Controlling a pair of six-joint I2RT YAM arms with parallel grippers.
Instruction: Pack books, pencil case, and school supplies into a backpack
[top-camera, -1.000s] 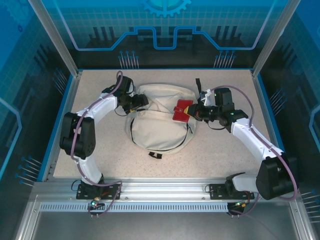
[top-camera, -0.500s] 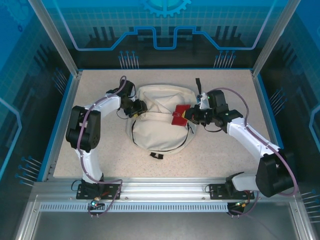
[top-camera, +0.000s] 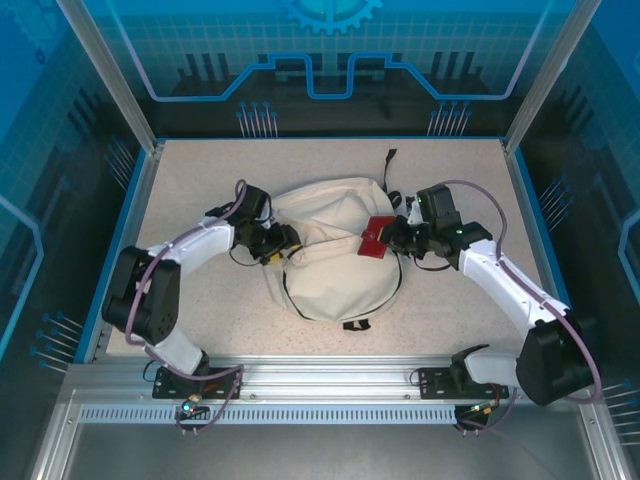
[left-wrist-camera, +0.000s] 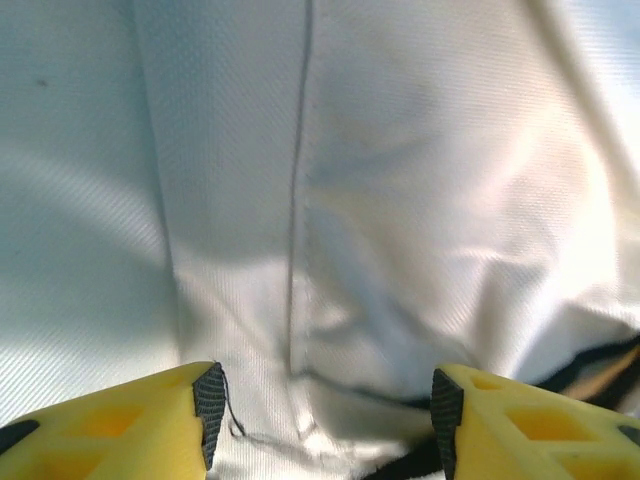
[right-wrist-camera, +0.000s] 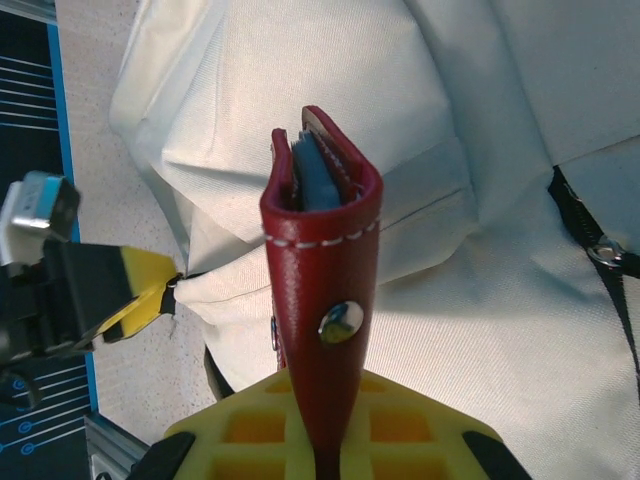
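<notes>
- One worktop (top-camera: 190, 180), speckled and pale, with a raised blue rim on the left, far and right sides and a metal rail along the near side. Bare surface runs all round the load. It is broadest along the far side and in the two far corners, and narrower in front.
- One backpack (top-camera: 335, 265), cream fabric, lies flat in the middle of the worktop, well apart from every rim. Two black strap ends show, one trailing off its far right side and one at its near edge. In the right wrist view the fabric (right-wrist-camera: 480, 120) is folded and creased, with a dark zipper line along its edge.
- Two arms reach inward from the near corners and meet the backpack at its left and right sides.
- One red pencil case (top-camera: 378, 238) has white stitching, a metal snap and a blue inside (right-wrist-camera: 318, 255). It is held over the right part of the backpack.
- The right gripper (top-camera: 390, 238) has its jaws clamped on the lower end of the case.
- The left gripper (left-wrist-camera: 325, 400) has its jaws apart, a moderate gap, right up against backpack fabric (left-wrist-camera: 400, 200) at the left edge. Nothing is visibly pinched.
</notes>
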